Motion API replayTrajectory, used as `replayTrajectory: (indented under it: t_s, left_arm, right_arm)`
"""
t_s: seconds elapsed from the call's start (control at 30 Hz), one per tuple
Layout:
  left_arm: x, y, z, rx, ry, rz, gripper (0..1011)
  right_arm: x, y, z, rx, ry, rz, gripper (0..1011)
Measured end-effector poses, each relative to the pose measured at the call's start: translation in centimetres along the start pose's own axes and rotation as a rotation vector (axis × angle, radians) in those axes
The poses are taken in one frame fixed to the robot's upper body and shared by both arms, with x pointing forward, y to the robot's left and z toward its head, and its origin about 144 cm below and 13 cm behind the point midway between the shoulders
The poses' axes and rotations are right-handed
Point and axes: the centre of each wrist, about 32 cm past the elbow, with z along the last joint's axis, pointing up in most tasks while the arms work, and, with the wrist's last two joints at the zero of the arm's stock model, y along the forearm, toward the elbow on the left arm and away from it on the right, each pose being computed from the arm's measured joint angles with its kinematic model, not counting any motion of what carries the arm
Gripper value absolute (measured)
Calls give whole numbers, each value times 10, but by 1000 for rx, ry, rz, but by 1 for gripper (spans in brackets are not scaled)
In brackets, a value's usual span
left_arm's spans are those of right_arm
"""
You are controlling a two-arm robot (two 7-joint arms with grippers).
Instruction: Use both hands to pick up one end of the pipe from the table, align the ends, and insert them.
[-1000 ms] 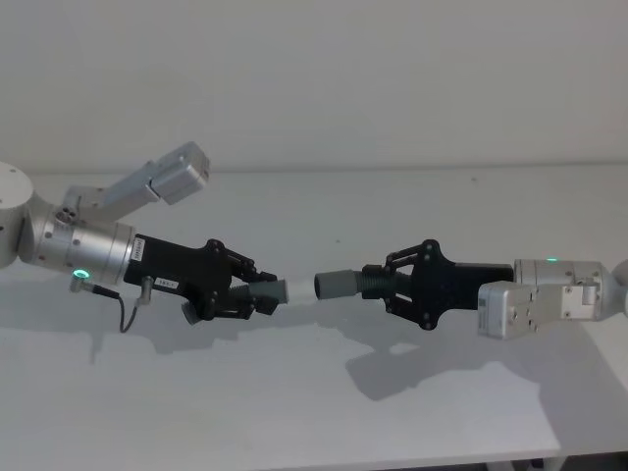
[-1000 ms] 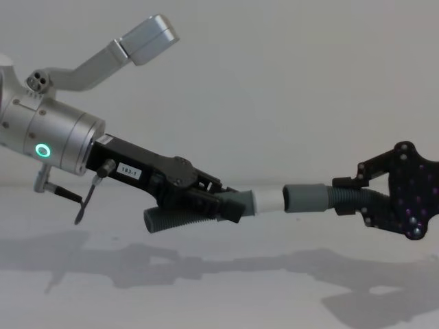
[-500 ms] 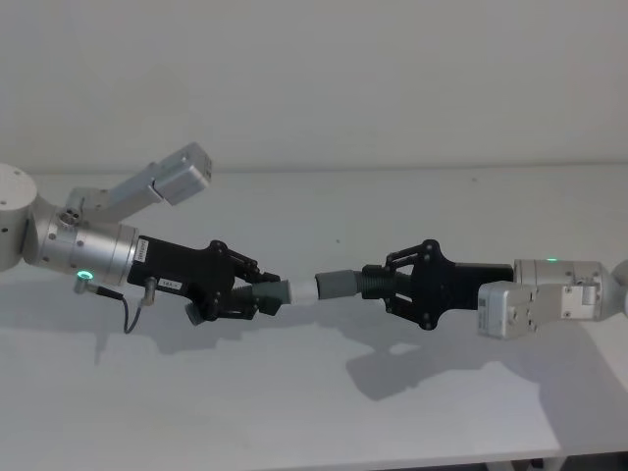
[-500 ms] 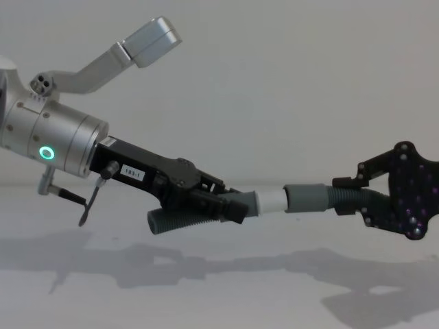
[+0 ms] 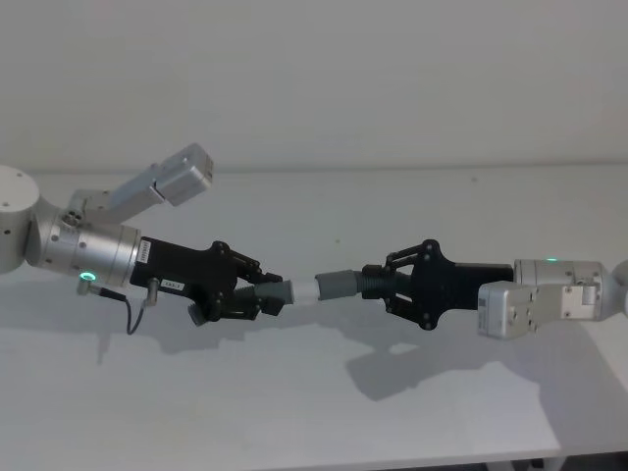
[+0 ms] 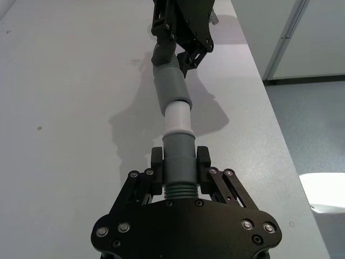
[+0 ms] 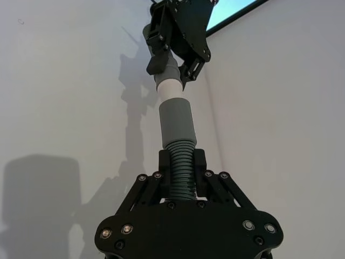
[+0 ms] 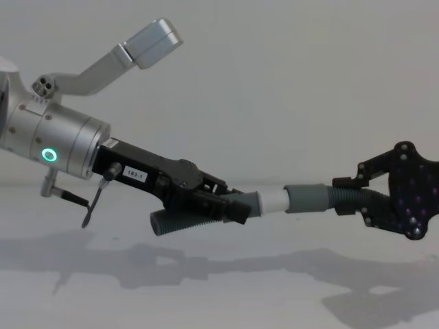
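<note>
Holding the two dark-grey ribbed hose pieces end to end above the plain white table (image 5: 294,392), both arms keep them lifted so the ends can meet freely. The left black two-finger hand (image 5: 257,294) pinches its dark-grey hose piece with the narrow white tip (image 8: 236,208) just behind that tip, leaving the white tip (image 6: 177,117) bare for insertion. The right black two-finger hand (image 5: 385,282) pinches the ribbed part of its dark-grey hose piece with the wide smooth cuff (image 5: 348,283), so the cuff (image 7: 177,121) stands clear. In both wrist views the tip sits at the cuff's mouth, roughly in line; how deep it has entered, I cannot tell. Most of the white remains visible, so insertion looks unfinished.
</note>
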Motion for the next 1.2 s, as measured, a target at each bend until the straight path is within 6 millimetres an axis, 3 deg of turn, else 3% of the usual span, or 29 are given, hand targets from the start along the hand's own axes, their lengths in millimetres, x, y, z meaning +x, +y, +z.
replayTrajectory:
  t_s: [1.2]
  left_arm:
    - [11,-15,-3,-15,9,-21,332]
  right_arm:
    - [0,0,0,0,0,0,224]
